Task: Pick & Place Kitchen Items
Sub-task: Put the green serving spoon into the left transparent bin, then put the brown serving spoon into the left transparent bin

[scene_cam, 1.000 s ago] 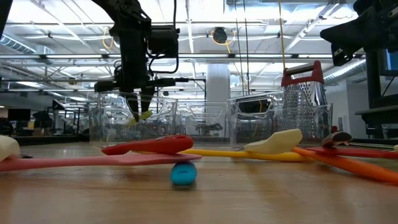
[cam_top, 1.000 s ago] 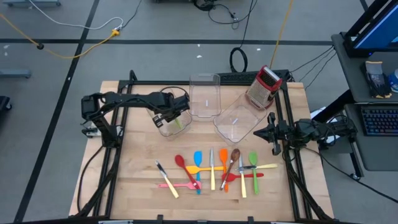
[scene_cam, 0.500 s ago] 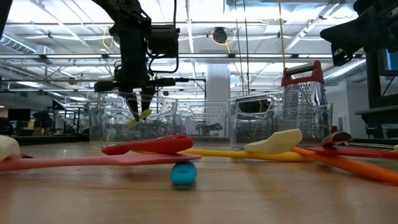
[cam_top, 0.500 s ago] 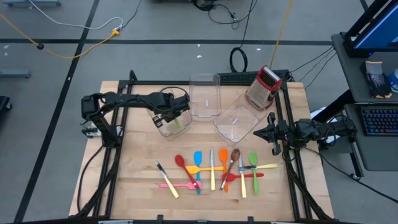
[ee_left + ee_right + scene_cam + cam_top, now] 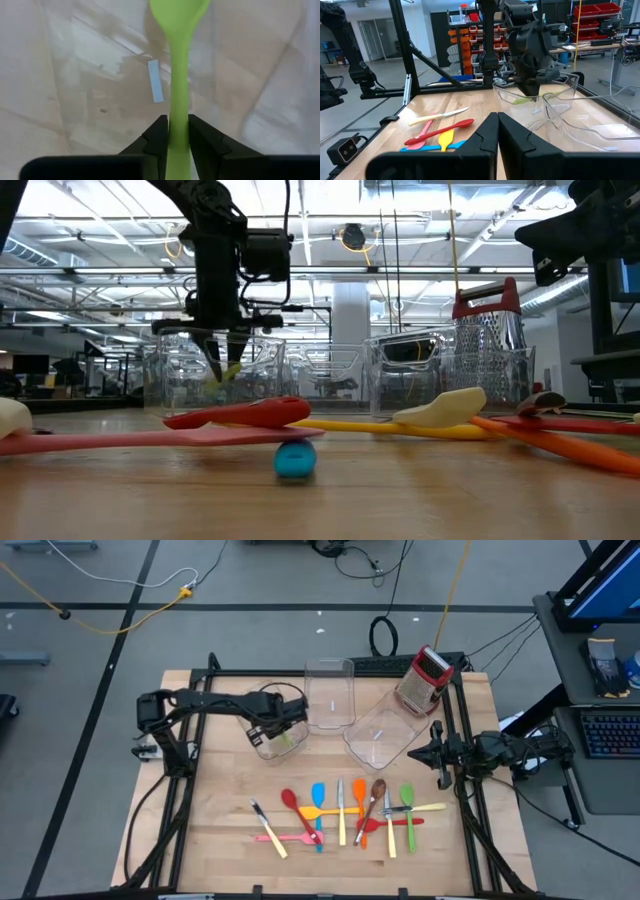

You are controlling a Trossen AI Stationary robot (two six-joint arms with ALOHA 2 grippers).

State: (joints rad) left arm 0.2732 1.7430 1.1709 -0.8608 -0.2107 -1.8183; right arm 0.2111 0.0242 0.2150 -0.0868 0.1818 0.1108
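Wooden table [image 5: 220,850]: utensil row [image 5: 345,812] at 6 o'clock, clear bins at 12. Left gripper [image 5: 275,730] over left bin [image 5: 262,748], fingers clamped on green spoon [image 5: 178,60], bowl inside bin. Step: placing. Next, likely: release, retreat, fetch another. Right gripper [image 5: 436,756] parked at 3 o'clock, fingers together.

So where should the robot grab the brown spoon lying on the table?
Probably the straight handle of the brown spoon, coming straight down from above. It lies flat in the crowded row with the bowl at the far end. The handle is slim enough for two fingers, though it crosses neighbouring utensils, so the clearest stretch near the bowl looks safest.
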